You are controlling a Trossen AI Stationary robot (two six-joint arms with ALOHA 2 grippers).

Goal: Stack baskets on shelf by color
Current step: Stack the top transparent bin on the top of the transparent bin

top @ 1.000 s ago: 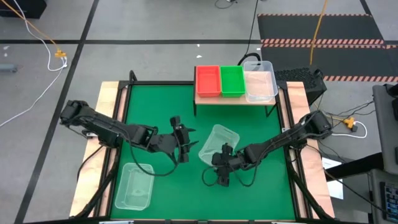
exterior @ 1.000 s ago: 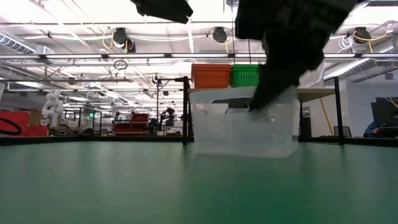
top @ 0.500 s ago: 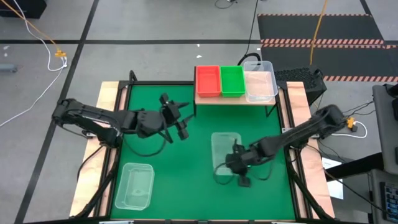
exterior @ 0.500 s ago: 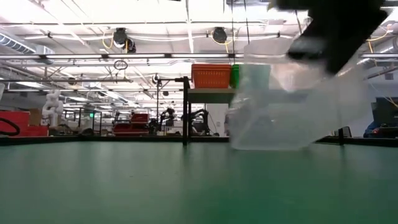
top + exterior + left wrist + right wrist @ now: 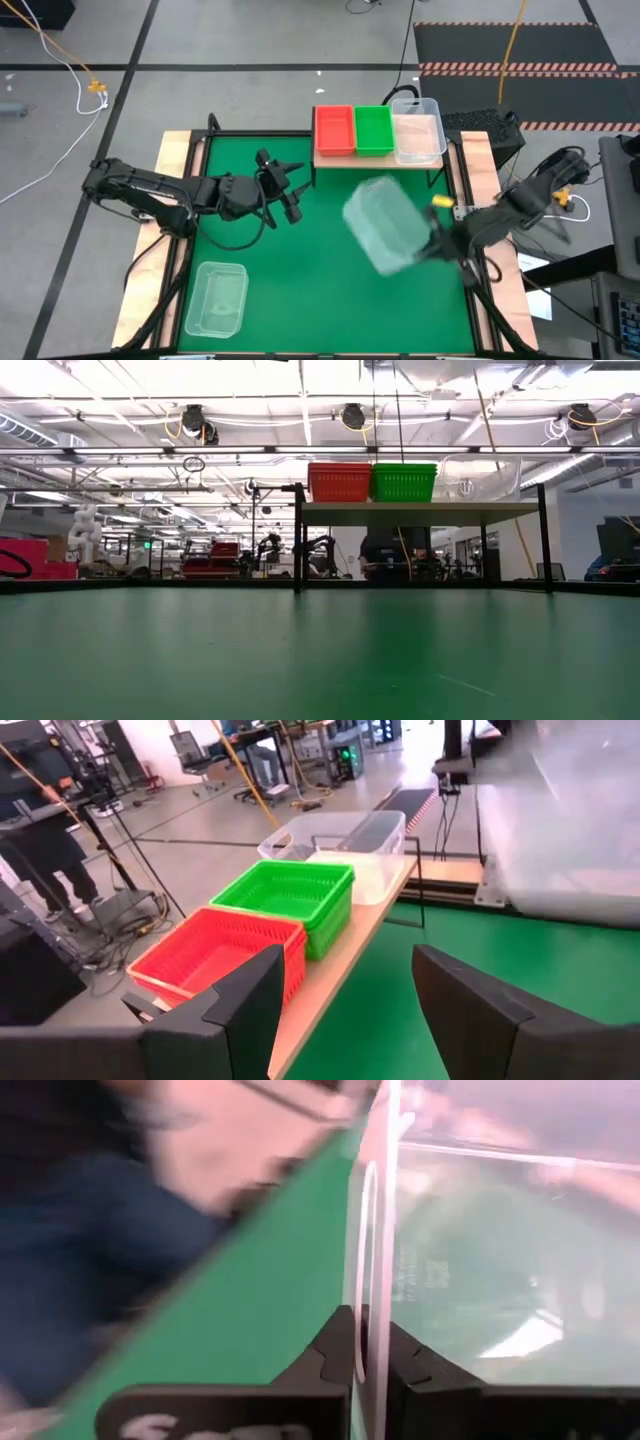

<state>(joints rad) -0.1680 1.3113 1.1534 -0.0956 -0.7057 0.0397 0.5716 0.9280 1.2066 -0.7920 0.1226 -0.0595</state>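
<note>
On the wooden shelf point(image 5: 330, 160) at the far edge stand a red basket point(image 5: 334, 130), a green basket point(image 5: 374, 130) and a clear basket point(image 5: 418, 138), side by side. My right gripper point(image 5: 437, 238) is shut on another clear basket point(image 5: 385, 225), which hangs blurred above the mat's right half. A third clear basket point(image 5: 215, 298) rests on its bottom at the near left. My left gripper point(image 5: 285, 190) stands open left of the shelf with nothing between its fingers point(image 5: 240, 1010). The low view shows the shelf point(image 5: 420, 512) and its baskets. My right gripper pinches one thin wall of the clear basket point(image 5: 366, 1280) between its two fingers, one finger inside the basket and one outside. It comes from the table's right side at the basket's right end point(image 5: 425, 235). The basket is lifted clear of the mat and tilted.
The green mat point(image 5: 280, 260) covers the table between wooden side rails. The shelf stands on thin dark legs point(image 5: 298, 540) at the far edge. Cables and floor lie beyond the table; a person's legs point(image 5: 60, 870) show behind the shelf in the left wrist view.
My right gripper has gone up and toward the table's right edge, taking the clear basket with it; the basket stood on the mat and now hangs clear and tilted. My left gripper has drawn back toward the far left and then kept still.
</note>
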